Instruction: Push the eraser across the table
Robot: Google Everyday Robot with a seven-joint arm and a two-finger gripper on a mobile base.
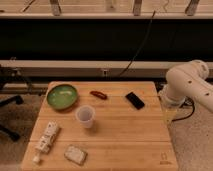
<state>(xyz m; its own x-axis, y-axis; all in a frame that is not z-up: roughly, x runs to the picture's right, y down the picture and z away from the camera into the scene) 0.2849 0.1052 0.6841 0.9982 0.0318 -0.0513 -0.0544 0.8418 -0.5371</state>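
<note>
Eraser point(134, 100): small flat black block, lying flat on the counter point(125, 135) in the far-right part, closer to the far edge than the near one and a bit in from the right edge, long axis slanted w/ respect to the planks. Nothing touches it. Judging by that, the task looks not yet begun: no contact made, and the whole push across the counter is left to do. Most free room runs toward the near edge and the near-right corner, where the small dark logo point(163, 161) sits. Going outward: a small red-brown oblong thing point(98, 94) lies to its left near the far edge, apart from it; further left, a green bowl point(62, 96) by the far-left corner. A clear cup point(85, 116) stands upright approx. mid-counter, left of centre, well apart from the eraser. By the near-left corner lie a long white object point(46, 136), not identifiable, and a grey-white block point(75, 154) near the near edge. Pincer point(169, 114): seems to hang under the white arm point(192, 82) just off the right edge, abt level w/ the counter's middle, near the eraser but apart from it. Can't tell whether it is open or closed; it holds nothing visible and touches no object on the counter.
</note>
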